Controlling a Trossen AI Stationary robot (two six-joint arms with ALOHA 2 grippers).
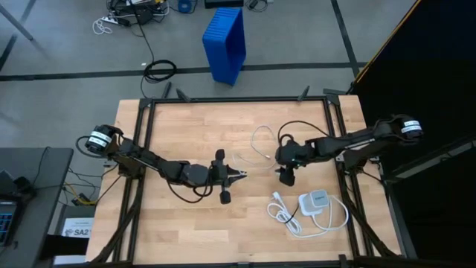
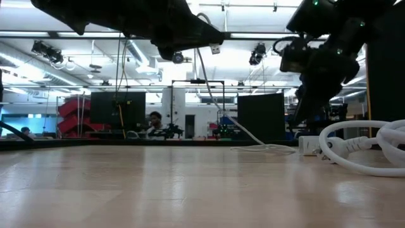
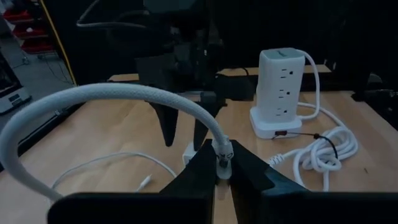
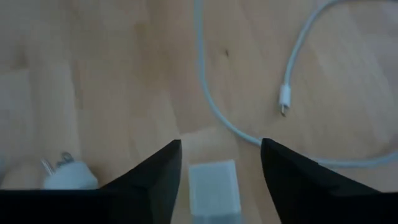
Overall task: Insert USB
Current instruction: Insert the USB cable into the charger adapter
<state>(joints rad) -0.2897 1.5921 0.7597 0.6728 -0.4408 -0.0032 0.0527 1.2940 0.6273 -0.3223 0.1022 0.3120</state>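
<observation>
The left gripper [image 1: 239, 176], raised above mid-table, pinches the plug end of the USB [image 3: 222, 157], cable arcing back to the table [image 1: 186, 141]; the right gripper [image 4: 219, 163], fingers spread and empty, hangs near the power strip [image 1: 314, 202].

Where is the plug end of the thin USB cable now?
The USB plug is off the table, pinched in the left pincer near the table's middle, as the high view shows. The power strip tower stands beyond it, toward the right arm.

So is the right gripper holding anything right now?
No, the right gripper is open, with only table, a small white block and cable below.
</observation>
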